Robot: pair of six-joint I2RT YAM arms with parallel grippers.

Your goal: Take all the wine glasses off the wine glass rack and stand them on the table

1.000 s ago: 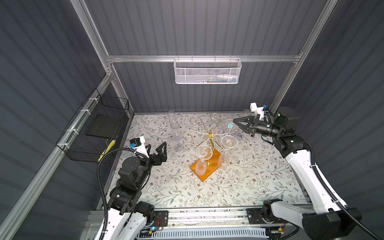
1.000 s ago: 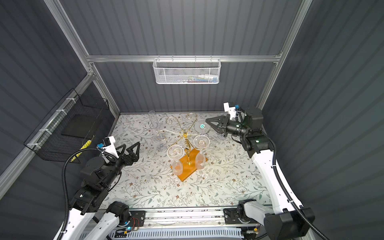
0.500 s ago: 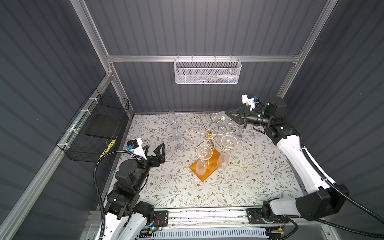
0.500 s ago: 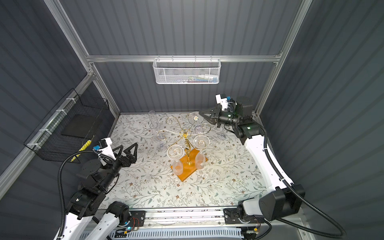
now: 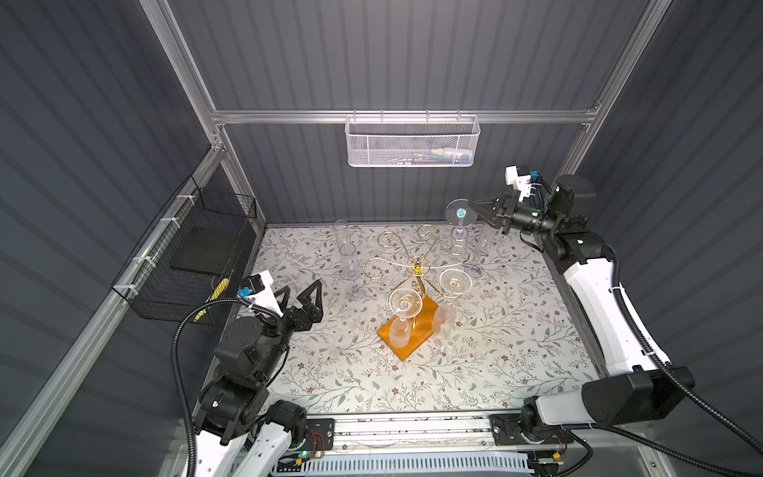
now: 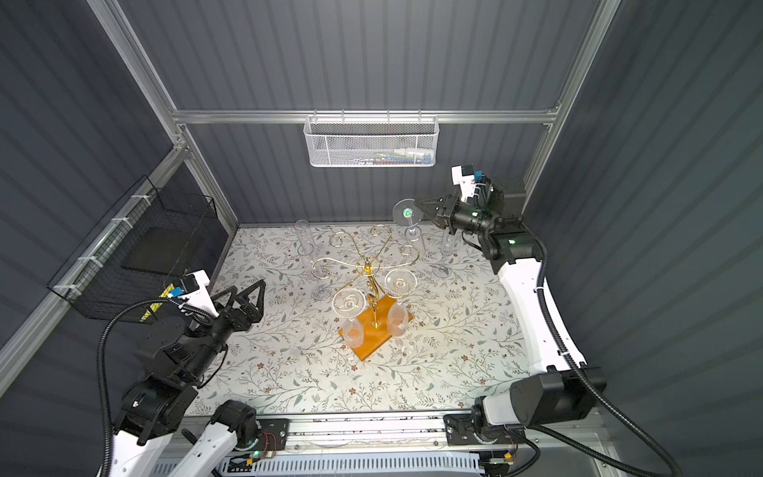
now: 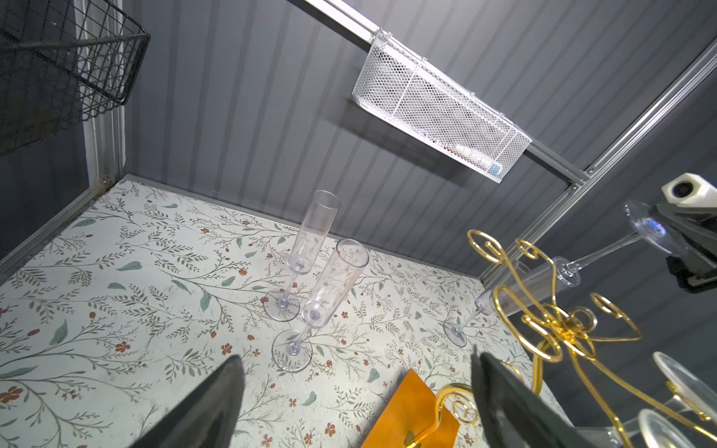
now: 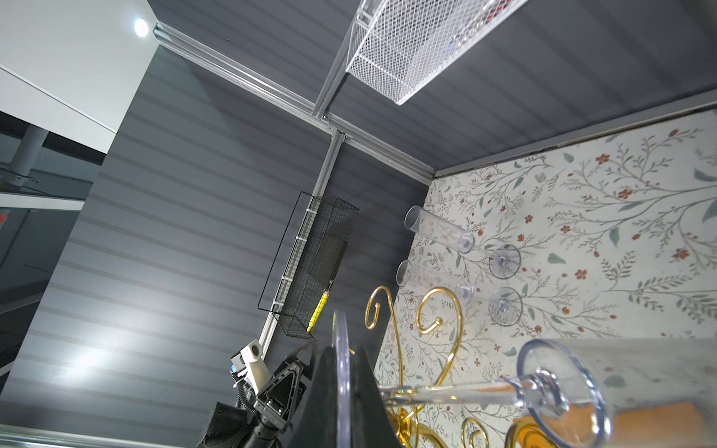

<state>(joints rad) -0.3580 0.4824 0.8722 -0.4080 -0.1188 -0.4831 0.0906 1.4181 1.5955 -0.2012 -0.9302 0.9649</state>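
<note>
The wine glass rack (image 5: pixel 418 264) (image 6: pixel 367 268) is gold wire on an orange wooden base (image 5: pixel 417 345) (image 7: pixel 411 415) in mid-table. My right gripper (image 5: pixel 475 206) (image 6: pixel 419 204) (image 8: pixel 343 372) is shut on the round foot of a wine glass (image 5: pixel 461 212) (image 6: pixel 406 212) (image 7: pixel 605 252) (image 8: pixel 465 391), held bowl down above the rack's back-right scroll. I cannot tell whether glass and scroll touch. Two more glasses (image 5: pixel 406 303) (image 5: pixel 455 283) hang on the front arms. My left gripper (image 5: pixel 299 297) (image 6: pixel 243 295) (image 7: pixel 357 360) is open and empty, left of the rack.
Two tall flutes (image 5: pixel 344 247) (image 7: pixel 310 248) stand on the floral table left of the rack, another flute (image 5: pixel 483 243) at the back right. A black wire basket (image 5: pixel 186 256) hangs on the left wall, a white mesh basket (image 5: pixel 411 142) on the back wall.
My right gripper has risen and pulled back toward the rear wall with the glass foot in it. The left gripper has drifted slightly left and stays open.
</note>
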